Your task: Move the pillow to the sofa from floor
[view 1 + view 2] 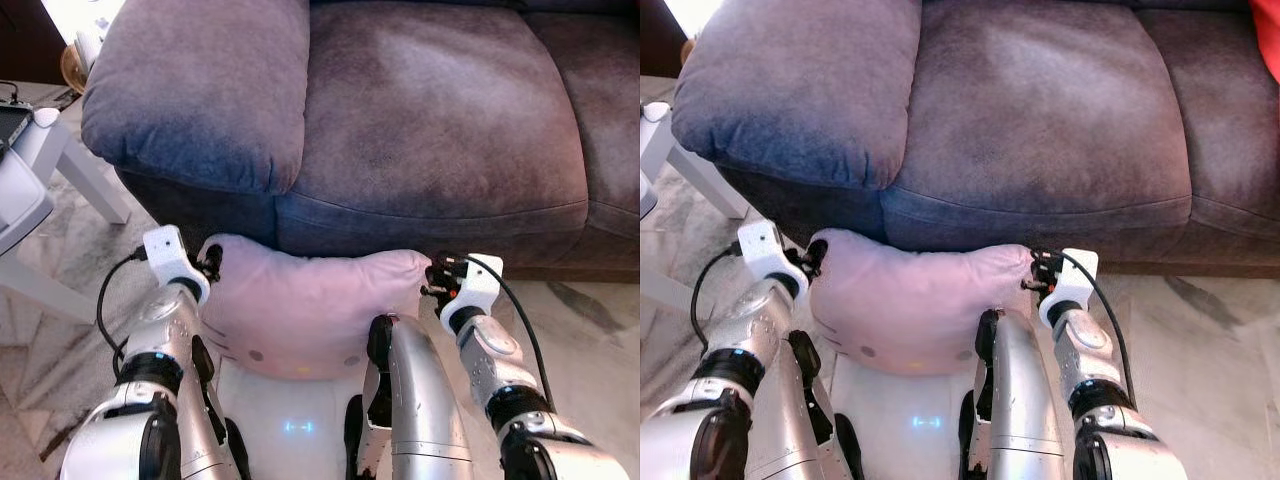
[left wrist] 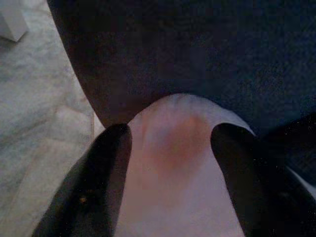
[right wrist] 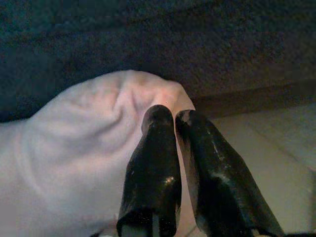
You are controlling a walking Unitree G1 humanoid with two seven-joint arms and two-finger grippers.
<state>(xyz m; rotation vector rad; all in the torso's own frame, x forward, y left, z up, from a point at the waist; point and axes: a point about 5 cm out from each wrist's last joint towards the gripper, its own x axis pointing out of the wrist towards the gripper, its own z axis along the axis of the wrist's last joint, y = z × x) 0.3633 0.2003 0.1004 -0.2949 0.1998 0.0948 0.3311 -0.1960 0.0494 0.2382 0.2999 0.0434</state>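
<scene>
- Pink pillow (image 1: 305,310): held off the floor between the two arms, directly in front of the sofa's lower front face, below the seat cushion edge. Small dots and a dark curved line printed near its lower edge.
- Long axis runs side to side, parallel to the sofa front. Both upper corners point up toward the seat; the top edge sags in a shallow dip between them.
- Left gripper (image 2: 170,143): at the pillow's left upper corner. Fingers (image 2: 98,177) spread apart, with the corner of the pillow bulging between them; contact on the inner faces not resolvable.
- Right gripper (image 3: 170,118): at the pillow's right upper corner. Fingers (image 3: 153,163) pressed nearly together, tips against the fabric at the corner; whether cloth is caught between them, cannot tell.
- Sofa (image 1: 430,120): dark grey-purple plush. Wide seat cushion straight above and beyond the pillow, broad and bare. Padded armrest (image 1: 200,90) to the left, overhanging the front face.
- Pillow's top edge is near the seat's front lip and just below it; left corner sits under the armrest's inner end.
- White table (image 1: 40,170) well to the left, apart from the left arm; pale marbled floor (image 1: 590,310) open to the right of the right arm.
- Robot's silver legs (image 1: 420,400) directly below the pillow.
</scene>
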